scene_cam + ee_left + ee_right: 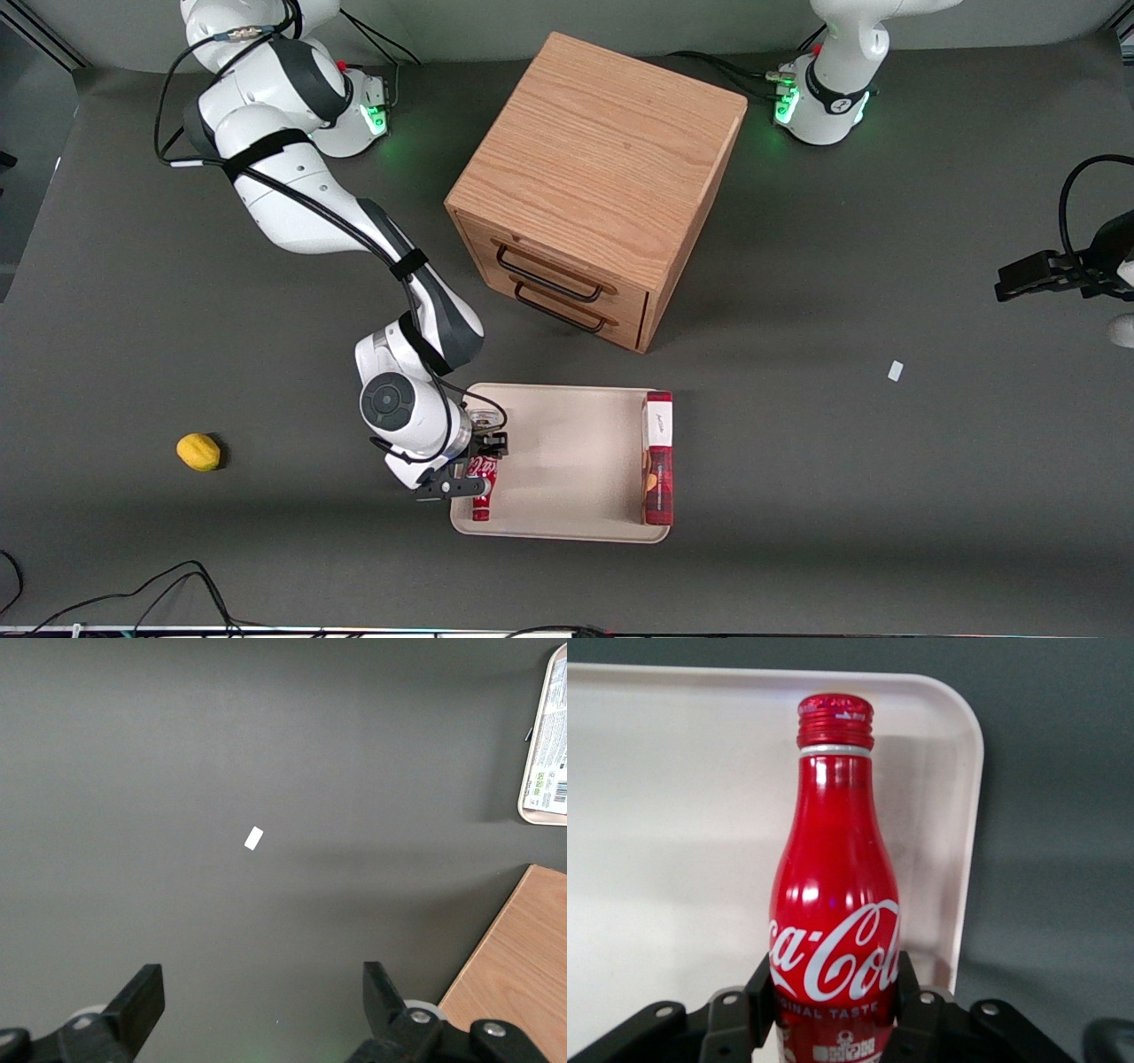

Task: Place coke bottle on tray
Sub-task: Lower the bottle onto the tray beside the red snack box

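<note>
We see coke bottle (483, 498) lying at tray (567, 452) edge nearest working arm, by its near corner. Gripper (477, 470) fingers pinching bottle's lower body. Looks nearly done: release, retreat left. Red box (657, 458) along tray's parked-arm edge.

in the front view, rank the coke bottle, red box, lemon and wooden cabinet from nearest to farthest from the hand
1. coke bottle, gripped in the hand
2. red box, on the tray, parked arm's side
3. wooden cabinet and lemon: too close to call
</note>
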Motion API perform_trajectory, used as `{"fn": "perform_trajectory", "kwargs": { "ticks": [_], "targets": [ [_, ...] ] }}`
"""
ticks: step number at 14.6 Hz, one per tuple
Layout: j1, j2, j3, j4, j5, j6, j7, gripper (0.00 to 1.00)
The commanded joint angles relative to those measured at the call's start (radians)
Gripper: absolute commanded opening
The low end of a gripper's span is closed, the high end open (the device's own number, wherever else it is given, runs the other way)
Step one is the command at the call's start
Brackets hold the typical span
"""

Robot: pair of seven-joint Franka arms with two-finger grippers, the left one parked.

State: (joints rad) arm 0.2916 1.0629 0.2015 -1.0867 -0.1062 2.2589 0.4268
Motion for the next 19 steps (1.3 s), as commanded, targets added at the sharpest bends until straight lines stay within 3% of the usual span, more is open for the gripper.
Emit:
{"fn": "perform_trajectory", "kwargs": {
  "ticks": [1,3,5,6,7,14,19],
  "targets": [
    [0.006,0.017,-0.002,0.040,-0.012,-0.002,0.036,0.11],
    [0.006,0.019,-0.004,0.039,-0.012,-0.002,0.037,0.29],
    [0.006,0.019,-0.007,0.031,-0.012,0.013,0.035,0.72],
    [0.006,0.019,-0.008,0.028,-0.012,0.019,0.035,0.77],
    [0.006,0.019,-0.008,0.027,-0.012,0.022,0.033,1.00],
    [0.003,0.005,-0.010,0.028,-0.015,0.021,0.032,1.00],
    [-0.023,-0.127,-0.007,-0.002,-0.017,-0.034,0.015,1.00]
  ]
}}
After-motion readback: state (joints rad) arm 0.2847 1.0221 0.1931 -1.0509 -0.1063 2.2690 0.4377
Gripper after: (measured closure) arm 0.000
